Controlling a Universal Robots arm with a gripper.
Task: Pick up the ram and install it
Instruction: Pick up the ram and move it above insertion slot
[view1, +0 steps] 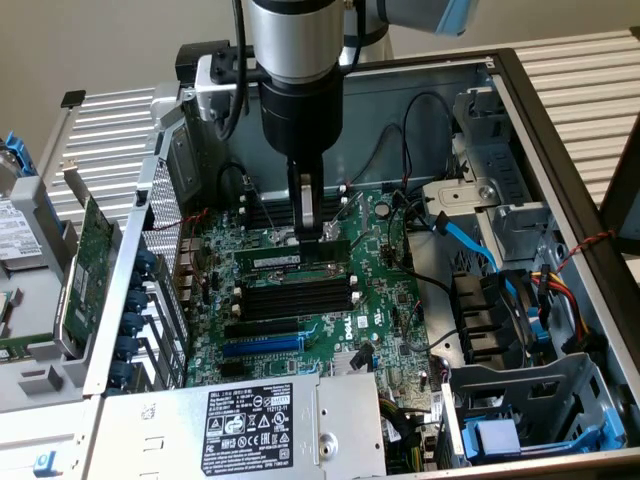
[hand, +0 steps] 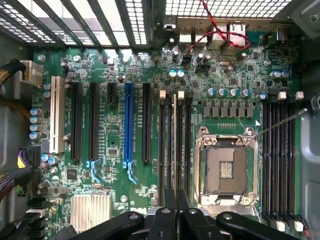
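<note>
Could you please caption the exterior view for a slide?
Gripper above the ram at the memory slots of a motherboard in an open computer case.

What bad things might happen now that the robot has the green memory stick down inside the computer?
1. The gripper holds the ram along the black memory slots. If the stick is a little crooked, pushing might bend it or miss the slot.
2. The CPU socket sits bare right beside those slots, so a slip sideways might knock it.
</note>
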